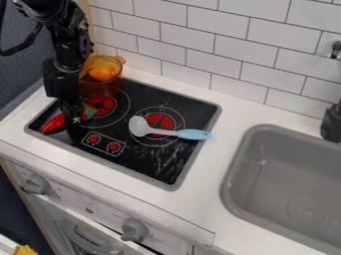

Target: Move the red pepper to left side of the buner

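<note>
One black cooktop [150,162], with an amber pot [113,88] at its eleven o'clock. The pincer [73,119] hangs over its nine-o'clock side—wide or narrow, I cannot tell. Right at its tip lies the red pepper [53,124], long axis slanting from eight to two o'clock: red body out past the pincer, pointed end at eight—green stem end at two, by the left burner [101,102].

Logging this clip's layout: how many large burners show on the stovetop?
2. The left burner is by the red pepper's green end, near the amber pot; the right burner is partly under the spoon. The arm may hide more.
</note>
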Motion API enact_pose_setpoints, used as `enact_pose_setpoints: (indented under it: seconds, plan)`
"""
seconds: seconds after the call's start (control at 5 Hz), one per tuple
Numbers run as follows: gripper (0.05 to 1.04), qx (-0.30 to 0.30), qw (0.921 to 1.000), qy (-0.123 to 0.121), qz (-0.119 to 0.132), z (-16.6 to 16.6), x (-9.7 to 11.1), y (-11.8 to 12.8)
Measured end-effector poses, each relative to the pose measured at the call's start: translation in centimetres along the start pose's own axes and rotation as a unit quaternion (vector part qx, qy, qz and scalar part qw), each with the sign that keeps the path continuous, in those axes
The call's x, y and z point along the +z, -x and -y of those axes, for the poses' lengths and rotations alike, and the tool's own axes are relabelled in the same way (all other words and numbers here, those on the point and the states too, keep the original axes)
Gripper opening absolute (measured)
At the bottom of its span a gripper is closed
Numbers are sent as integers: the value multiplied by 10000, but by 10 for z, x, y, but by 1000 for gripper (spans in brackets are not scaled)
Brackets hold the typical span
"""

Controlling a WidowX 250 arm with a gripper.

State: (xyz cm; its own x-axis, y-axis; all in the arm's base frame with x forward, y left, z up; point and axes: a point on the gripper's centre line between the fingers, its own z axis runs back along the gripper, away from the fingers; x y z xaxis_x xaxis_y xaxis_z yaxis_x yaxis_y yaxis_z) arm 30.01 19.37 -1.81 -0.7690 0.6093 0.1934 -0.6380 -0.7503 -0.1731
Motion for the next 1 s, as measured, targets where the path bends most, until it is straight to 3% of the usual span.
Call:
enact_pose_setpoints:
  seconds: [0.2,0.4,0.6,1.0]
  plan:
    - [860,39,10000,-36,53,-1,0,-2]
    - [1012,40,9999,-136,64,-4,0,-2]
    - [1008,41,9995,-299,8,-9,3,-1]
    - [1001,259,9959,-162,-846,8,57,3]
